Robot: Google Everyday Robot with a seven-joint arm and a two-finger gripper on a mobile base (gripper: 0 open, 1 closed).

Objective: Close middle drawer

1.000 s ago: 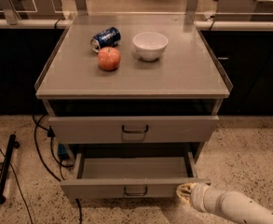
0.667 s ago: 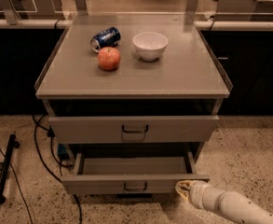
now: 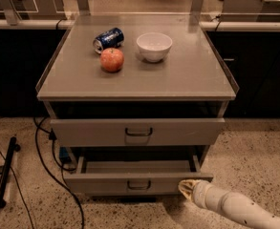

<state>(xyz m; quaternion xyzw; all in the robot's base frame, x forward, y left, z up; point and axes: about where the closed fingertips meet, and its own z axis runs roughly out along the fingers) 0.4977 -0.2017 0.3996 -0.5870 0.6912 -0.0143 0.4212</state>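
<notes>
**Speckled floor, grey table: the middle drawer (image 3: 101,184) is part-way home**

Speckled terrazzo floor (image 3: 259,151) surrounds a grey metal table (image 3: 197,75) whose top carries an apple (image 3: 112,59), a blue can (image 3: 108,39) on its side and a white bowl (image 3: 154,46). Under the top, the upper drawer (image 3: 177,131) stands slightly forward of the frame.

The middle drawer sits below it, pulled out toward the camera with its shallow tray open to view. Its front panel runs left to right across the picture, and that is its long axis. The panel faces the camera, with the small loop handle (image 3: 139,185) at its centre. Its travel is straight back, away from the viewer.

The gripper (image 3: 186,187) is low on the right, its pale tip against the right end of that front panel, with the white arm (image 3: 235,209) trailing to the lower right corner. It is shut, and nothing is seen held in it.

Against a second ago, the front panel sits further back and less of the tray shows, while the gripper has followed it up and inward. That reads as a push under way and working. A good strip of tray is still exposed, so the closing is not done. Because the contact is off-centre at the right end, the drawer could skew or bind on its runners.
</notes>
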